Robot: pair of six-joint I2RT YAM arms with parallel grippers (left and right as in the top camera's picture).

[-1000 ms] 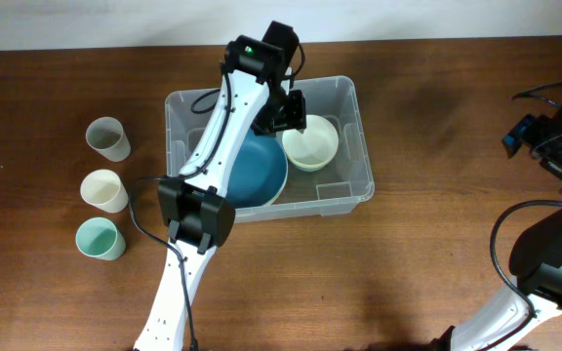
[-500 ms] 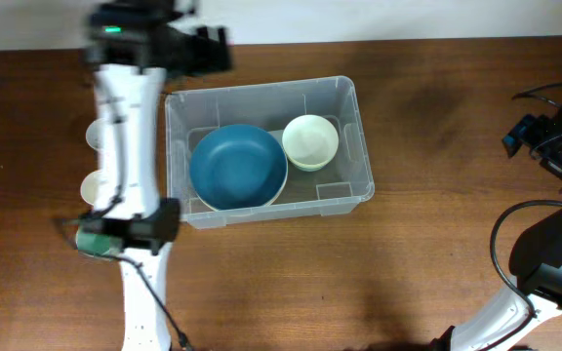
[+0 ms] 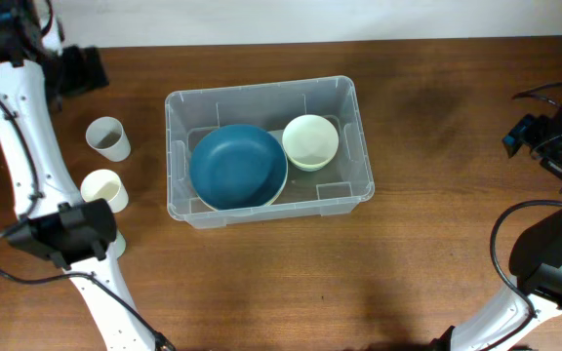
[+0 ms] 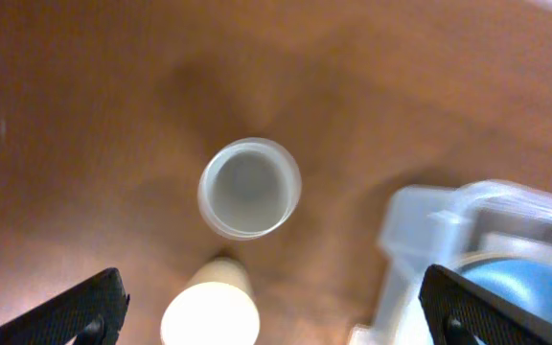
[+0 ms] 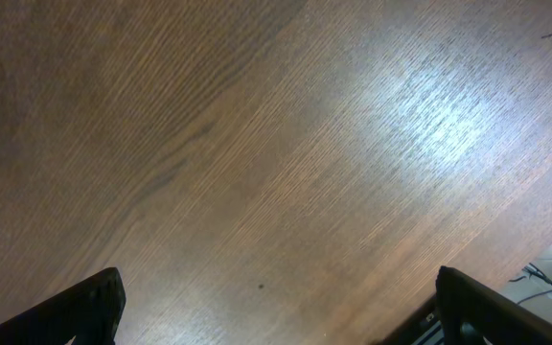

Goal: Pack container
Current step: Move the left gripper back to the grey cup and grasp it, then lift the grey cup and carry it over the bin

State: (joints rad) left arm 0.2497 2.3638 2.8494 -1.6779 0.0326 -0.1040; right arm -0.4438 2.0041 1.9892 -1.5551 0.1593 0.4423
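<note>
From overhead, the left claw [image 3: 84,70] was seen to have been withdrawn from the container [image 3: 176,146] within the last second and swung to the far left corner of the counter [image 3: 437,244], just beyond the grey cup [image 3: 108,138]. The cream bowl [image 3: 310,141] over which it had hung was left lying in the container's right half, touching the blue bowl [image 3: 239,166] on its left. The bowl placement was therefore judged finished, and the cups were taken to be next. The container itself was kept at the middle of the counter. A cream cup [image 3: 103,188] was stood just nearer than the grey one, and the spot nearer still was partly covered by the left arm's elbow [image 3: 66,232], so only part of a pale green cup there could be made out. In the left wrist view, the claw's fingers [image 4: 75,311] were spread wide with nothing between them. The grey cup was framed directly below, and the neighbouring cream cup was judged the likeliest thing to be knocked on a descent. In the right wrist view, the right claw [image 5: 286,321] was likewise released, held over bare counter.
</note>
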